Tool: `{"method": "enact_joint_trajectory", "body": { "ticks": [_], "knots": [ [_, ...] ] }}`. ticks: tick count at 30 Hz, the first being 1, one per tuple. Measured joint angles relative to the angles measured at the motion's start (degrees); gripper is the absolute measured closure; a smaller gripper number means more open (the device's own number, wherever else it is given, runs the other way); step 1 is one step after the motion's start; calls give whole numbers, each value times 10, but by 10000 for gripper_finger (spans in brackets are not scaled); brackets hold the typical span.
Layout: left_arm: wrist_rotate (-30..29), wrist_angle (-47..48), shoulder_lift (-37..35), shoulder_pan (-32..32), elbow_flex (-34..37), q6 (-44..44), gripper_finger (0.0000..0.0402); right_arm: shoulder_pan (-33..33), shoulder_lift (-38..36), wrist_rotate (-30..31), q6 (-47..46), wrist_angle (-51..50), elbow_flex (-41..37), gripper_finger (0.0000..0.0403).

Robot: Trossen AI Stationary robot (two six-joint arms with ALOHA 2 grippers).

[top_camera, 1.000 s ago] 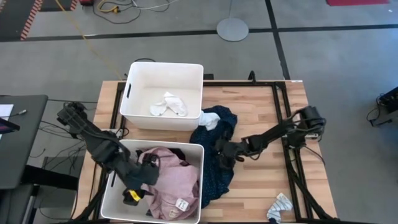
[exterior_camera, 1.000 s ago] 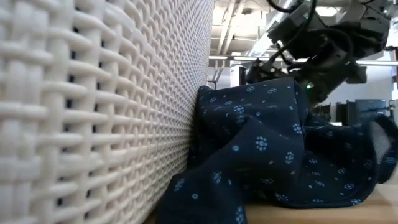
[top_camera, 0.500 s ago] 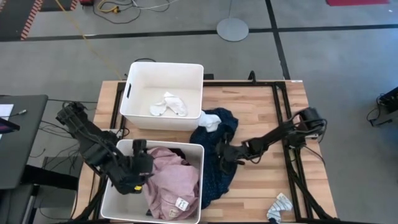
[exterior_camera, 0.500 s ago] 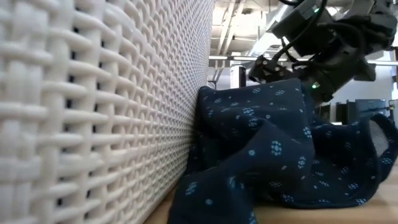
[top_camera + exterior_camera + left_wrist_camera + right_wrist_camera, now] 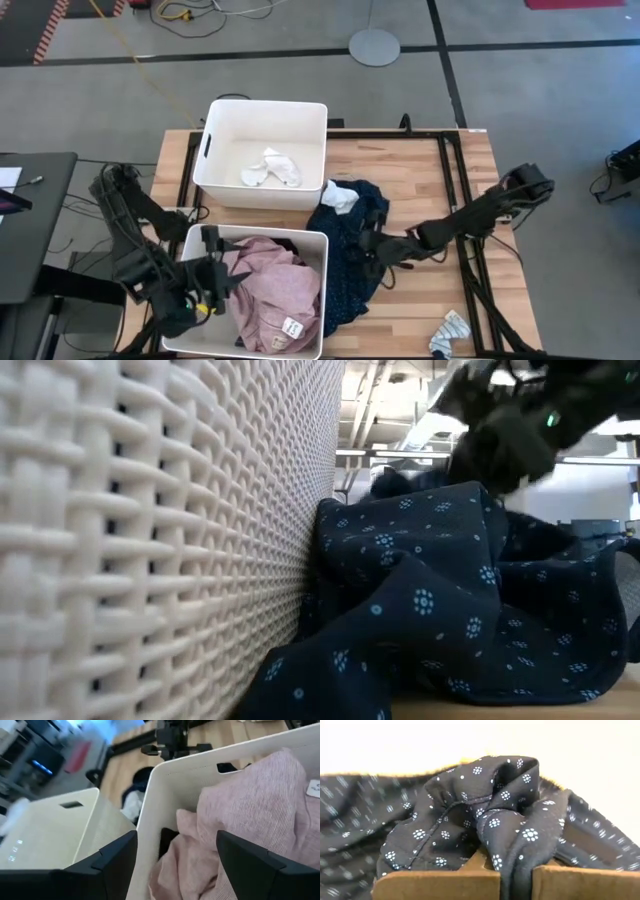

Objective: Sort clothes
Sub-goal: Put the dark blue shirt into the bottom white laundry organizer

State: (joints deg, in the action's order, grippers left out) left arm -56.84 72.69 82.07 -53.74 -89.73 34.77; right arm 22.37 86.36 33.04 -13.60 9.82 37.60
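The navy dotted piece (image 5: 345,265) lies crumpled on the table against the near white bin (image 5: 318,300). A small white garment (image 5: 340,196) rests on its far end. My right gripper (image 5: 375,250) is at the piece's right side, shut on it (image 5: 516,875). In the near bin lies the pale pink shirt (image 5: 275,290). My left gripper (image 5: 177,870) stands open above that bin's left wall (image 5: 205,290), holding nothing. White socks (image 5: 270,168) lie in the far bin (image 5: 215,150). A striped sock (image 5: 448,335) lies at the table's near right corner. My right gripper pinches a bunched fold of the navy dotted piece (image 5: 510,845) between its two fingers (image 5: 440,885), several layers thick. The fingers come from the table's right, slanting down. The fold stands up in the hold while the rest of the cloth (image 5: 430,600) lies slack on the table.
The near bin's woven wall (image 5: 150,540) fills the low view's left. Black frame rails (image 5: 455,190) cross the wooden table on the right. Bare wood (image 5: 420,180) shows between the far bin and the right rail.
My right gripper has shut on a fold of the navy dotted piece and shifted slightly toward the table's right edge. My left gripper has risen a little and shifted toward the far bin, staying open.
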Motion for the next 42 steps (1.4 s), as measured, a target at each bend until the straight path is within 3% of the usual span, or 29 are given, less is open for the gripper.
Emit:
{"method": "enact_joint_trajectory", "body": {
  "ticks": [9,14,19,30,38,42],
  "knots": [
    [-75,-19,0,-44,67,54,134,29,-125,51,54,-8,0,388],
    [-132,-100,0,-71,103,15,134,34,-182,67,105,-5,17,388],
    [-178,-178,0,-89,133,-53,134,36,-205,74,194,3,73,388],
    [-187,-228,0,-89,162,-78,134,9,-206,71,373,5,235,388],
    [-300,-227,0,-81,169,-59,134,6,-182,-34,423,-10,337,388],
    [-301,-229,-7,-41,169,-57,134,1,-141,-110,440,-40,404,388]
  ]
}}
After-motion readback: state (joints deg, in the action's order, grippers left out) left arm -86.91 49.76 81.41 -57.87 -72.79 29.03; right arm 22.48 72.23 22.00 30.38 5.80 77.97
